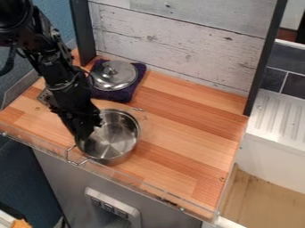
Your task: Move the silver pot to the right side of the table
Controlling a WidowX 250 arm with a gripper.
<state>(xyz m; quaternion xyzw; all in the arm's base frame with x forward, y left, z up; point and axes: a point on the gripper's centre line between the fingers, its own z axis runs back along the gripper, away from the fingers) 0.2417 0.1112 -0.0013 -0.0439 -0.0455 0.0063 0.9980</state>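
Silver pot (116,141) may tip if the pincer (82,135) lifts just one side; I can't tell if it's gripping.

No text, label, brand, number or sign is legible on any surface in the camera view.
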